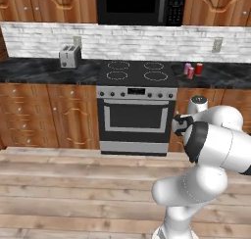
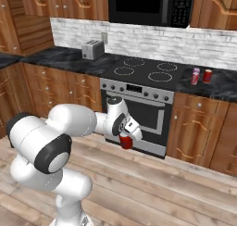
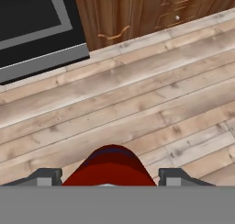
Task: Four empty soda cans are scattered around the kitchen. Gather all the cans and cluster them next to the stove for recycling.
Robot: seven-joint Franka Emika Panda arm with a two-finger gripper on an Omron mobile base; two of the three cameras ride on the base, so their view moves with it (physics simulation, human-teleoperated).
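Wood plank floor [image 3: 137, 99] under everything rn. Jaws clamped on a red can [image 2: 125, 141], gripper [image 3: 110, 178] held low in front of the stove [image 1: 136, 93], prob carrying it to the counter [image 1: 223, 76]. 3 more cans [image 1: 193, 69] already parked right of the stove, so 4 visible.

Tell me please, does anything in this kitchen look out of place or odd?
Nothing looks spilled or damaged. Three soda cans stand upright on the counter right of the stove, one purple, one pink, one red. The toaster sits straight. The gripper holds a red can above the floor.
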